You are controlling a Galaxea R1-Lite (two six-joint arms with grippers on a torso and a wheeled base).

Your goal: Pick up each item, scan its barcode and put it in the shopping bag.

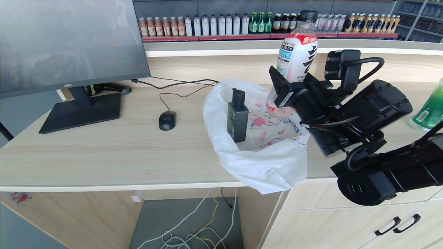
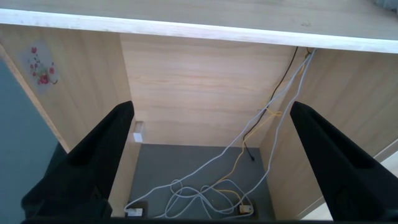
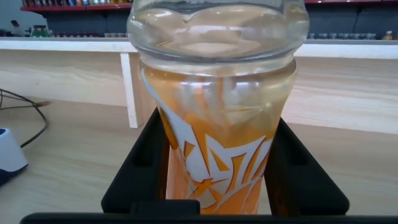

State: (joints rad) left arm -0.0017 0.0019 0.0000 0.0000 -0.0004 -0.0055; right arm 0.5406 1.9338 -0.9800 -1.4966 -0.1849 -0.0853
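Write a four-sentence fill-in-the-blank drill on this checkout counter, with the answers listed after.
1. The right gripper is shut on a drink bottle with a ____ cap.
2. A dark bottle stands ____ inside the shopping bag.
3. The left gripper, its jaws ____, hangs below the counter edge.
4. The mouse lies on the counter, on the robot's ____ of the bag.

Answers: black; upright; open; left
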